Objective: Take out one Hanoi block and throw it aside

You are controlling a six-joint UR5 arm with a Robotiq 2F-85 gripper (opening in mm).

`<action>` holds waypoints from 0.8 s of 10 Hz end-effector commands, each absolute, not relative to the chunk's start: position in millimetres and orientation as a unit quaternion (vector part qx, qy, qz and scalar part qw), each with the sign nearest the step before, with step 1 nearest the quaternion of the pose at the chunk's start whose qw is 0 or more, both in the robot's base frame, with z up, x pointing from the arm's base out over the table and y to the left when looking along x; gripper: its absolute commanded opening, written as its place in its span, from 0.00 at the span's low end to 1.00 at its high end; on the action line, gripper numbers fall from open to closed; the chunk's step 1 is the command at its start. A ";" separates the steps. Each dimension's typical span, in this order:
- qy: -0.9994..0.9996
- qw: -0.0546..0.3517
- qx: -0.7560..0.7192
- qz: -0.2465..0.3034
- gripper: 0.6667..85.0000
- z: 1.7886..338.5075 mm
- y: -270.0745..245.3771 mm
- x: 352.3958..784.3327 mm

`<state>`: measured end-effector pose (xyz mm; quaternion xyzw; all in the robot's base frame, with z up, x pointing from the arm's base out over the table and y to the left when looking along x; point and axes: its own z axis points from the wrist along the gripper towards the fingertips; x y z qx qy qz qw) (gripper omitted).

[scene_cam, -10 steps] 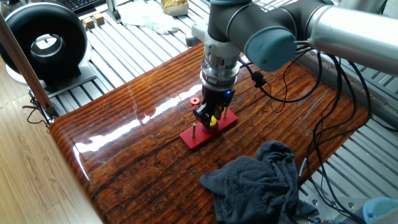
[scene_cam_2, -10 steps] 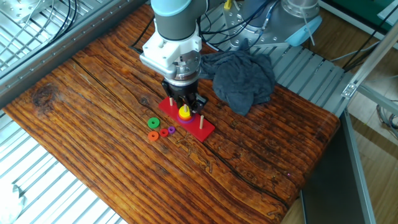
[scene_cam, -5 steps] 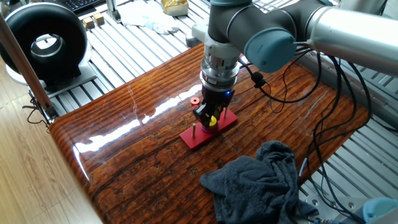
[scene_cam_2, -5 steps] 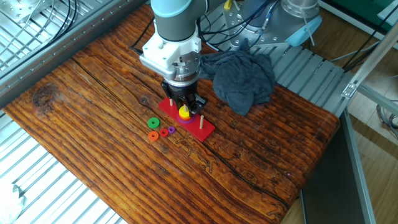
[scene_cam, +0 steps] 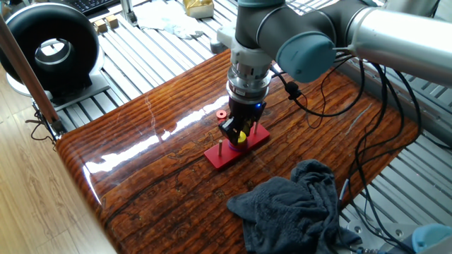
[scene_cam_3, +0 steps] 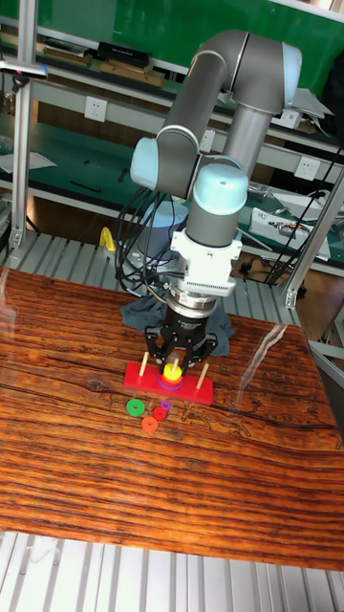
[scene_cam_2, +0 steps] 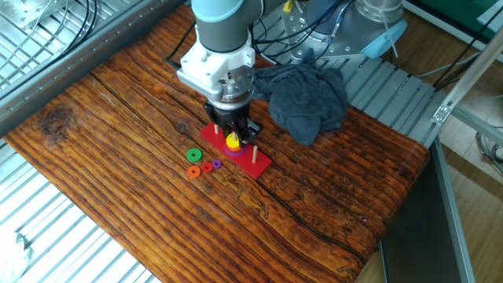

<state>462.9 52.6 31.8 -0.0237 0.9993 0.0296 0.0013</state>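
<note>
Grey tubular arm [scene_cam_3: 250, 91] with pale blue joint caps [scene_cam_3: 222, 195], black cables [scene_cam: 367, 127] along it, ribbed silver wrist [scene_cam: 248, 77], black gripper [scene_cam_3: 174, 359] with 2 fingers.

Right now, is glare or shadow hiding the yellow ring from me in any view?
One fixed view: a bright glare streak crosses the table, clear of the yellow ring, which the jaws partly hide. The other fixed view: even light, ring plain. Tall fixed view: ring sharp, faint glare off to one side.
</note>
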 end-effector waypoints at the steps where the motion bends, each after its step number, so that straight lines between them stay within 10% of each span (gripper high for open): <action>1: 0.999 0.001 -0.021 0.038 0.48 36.1 53.9 464.1; 8: 0.999 -0.003 -0.020 0.038 0.47 48.1 52.7 461.4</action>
